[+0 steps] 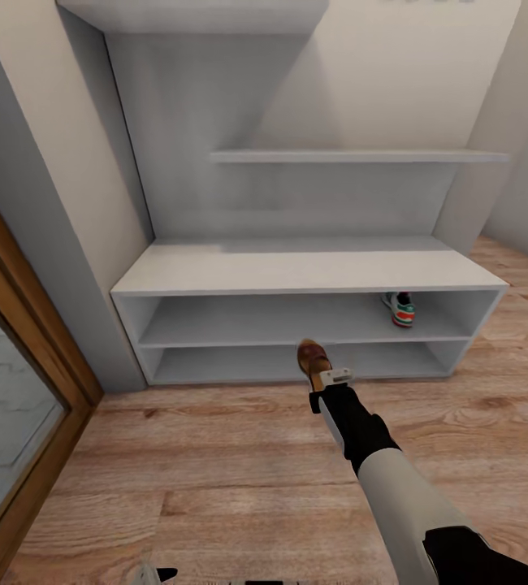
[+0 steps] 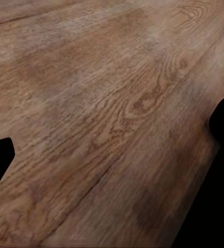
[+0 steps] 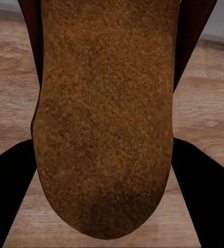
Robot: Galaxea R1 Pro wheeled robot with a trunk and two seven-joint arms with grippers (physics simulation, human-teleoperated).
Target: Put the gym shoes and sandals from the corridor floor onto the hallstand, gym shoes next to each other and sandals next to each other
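Before the smooth pale grey hallstand (image 1: 296, 272), the right gripper (image 1: 322, 375) is clamped on a rounded sandal (image 1: 313, 360) with grainy tan footbed above wood-grain floor (image 1: 215, 455); the left gripper's (image 2: 112, 170) fingers are spread, empty.

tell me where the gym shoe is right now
In the head view one gym shoe sits in the upper open slot of the hallstand, near its right end, beyond the right gripper holding a sandal.

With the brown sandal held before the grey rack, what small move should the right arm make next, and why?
Probably ease forward into the slot: the right gripper holds the brown leather sandal just before the pale grey shoe rack, above the wooden floor. One white-green sneaker already sits inside.
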